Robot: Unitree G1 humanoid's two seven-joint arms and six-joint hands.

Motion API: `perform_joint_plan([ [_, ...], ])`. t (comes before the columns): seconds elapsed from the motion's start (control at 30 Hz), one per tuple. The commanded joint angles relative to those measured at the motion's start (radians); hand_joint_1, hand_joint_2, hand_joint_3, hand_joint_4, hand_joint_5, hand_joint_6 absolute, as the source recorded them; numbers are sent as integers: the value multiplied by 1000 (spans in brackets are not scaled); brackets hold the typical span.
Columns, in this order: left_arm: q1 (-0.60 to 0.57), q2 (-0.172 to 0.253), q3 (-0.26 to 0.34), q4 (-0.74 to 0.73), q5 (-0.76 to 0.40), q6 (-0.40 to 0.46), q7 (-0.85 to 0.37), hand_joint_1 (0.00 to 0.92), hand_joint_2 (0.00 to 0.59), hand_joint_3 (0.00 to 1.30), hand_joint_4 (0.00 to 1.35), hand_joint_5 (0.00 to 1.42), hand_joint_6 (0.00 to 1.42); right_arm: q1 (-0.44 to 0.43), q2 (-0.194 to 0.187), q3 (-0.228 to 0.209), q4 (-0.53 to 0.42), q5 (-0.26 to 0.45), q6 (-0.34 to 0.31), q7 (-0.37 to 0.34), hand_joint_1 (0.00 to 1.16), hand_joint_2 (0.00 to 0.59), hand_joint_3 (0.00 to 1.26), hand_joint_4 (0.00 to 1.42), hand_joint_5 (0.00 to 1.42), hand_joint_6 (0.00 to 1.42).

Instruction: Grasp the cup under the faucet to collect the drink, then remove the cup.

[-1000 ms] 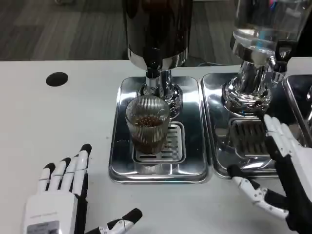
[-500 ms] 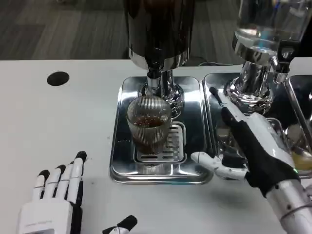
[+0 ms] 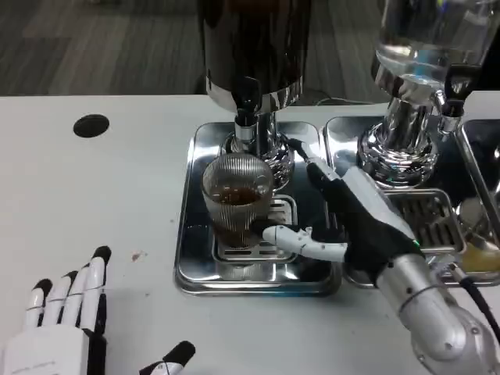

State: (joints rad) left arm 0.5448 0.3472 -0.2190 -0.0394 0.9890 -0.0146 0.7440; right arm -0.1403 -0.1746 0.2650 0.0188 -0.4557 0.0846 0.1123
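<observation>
the ribbed glass cup (image 3: 237, 195) stands upright on the grate of a steel drip tray (image 3: 195, 258) at the centre of the picture, partly filled with a dark drink; directly behind it at 12 o'clock the faucet (image 3: 245, 117) of a dark dispenser (image 3: 254, 47) hangs over its rim; at 3 o'clock of the cup the right robot hand (image 3: 344, 219) lies over the tray's right edge, fingers apart and clamped on nothing, thumb just beside the cup's base, though i cannot tell whether it touches; at 3 o'clock a second tray (image 3: 469, 148) carries a clear dispenser (image 3: 426, 47); at 7 o'clock the left robot hand (image 3: 66, 328) hovers over the white bench (image 3: 94, 203), fingers spread and empty; a black hole (image 3: 91, 126) sits at 10 o'clock.
</observation>
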Motion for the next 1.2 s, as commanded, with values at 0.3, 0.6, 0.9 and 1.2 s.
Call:
perform_joint_plan([
  [0.3,21,9,30,34,-33,-30,42,0,103,54,0,141,79,-108,67,16,145,12,1,-64,507,143,0,0,0,0],
  [0.6,13,10,46,47,-47,-40,39,0,116,64,0,141,79,-145,88,29,220,13,-14,-94,544,146,0,0,0,0],
  [0.9,6,9,58,69,-62,-49,40,0,147,74,0,142,79,-155,104,35,273,20,-46,-129,589,156,0,0,0,43],
  [1.2,3,9,62,76,-67,-50,42,0,142,76,0,149,79,-166,112,42,307,16,-74,-152,620,147,0,0,0,48],
])
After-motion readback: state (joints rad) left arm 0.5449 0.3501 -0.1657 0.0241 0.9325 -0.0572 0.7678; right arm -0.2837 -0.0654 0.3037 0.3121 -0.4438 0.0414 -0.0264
